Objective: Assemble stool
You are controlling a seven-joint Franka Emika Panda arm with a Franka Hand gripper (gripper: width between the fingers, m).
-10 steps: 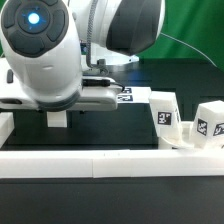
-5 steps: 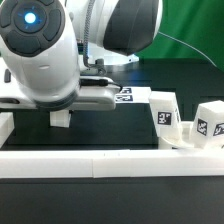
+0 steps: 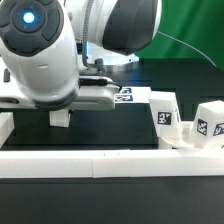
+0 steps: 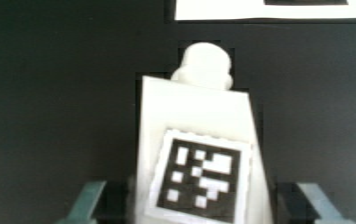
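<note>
In the wrist view a white stool leg (image 4: pixel 201 130) with a black-and-white tag lies on the black table, its rounded tip pointing away. My gripper (image 4: pixel 201 200) is closed on the leg. In the exterior view the arm hides the gripper; only a small white piece (image 3: pixel 60 118) shows below it. Two more tagged white legs (image 3: pixel 165 113) (image 3: pixel 210 122) stand at the exterior view's right. The round seat is partly in view.
A long white border rail (image 3: pixel 90 162) runs along the front of the black table, and another rail (image 3: pixel 5 125) runs along the exterior view's left. The marker board (image 3: pixel 128 96) lies behind the gripper and also shows in the wrist view (image 4: pixel 273 8).
The arm has barely moved. The two legs at the right have not moved.
</note>
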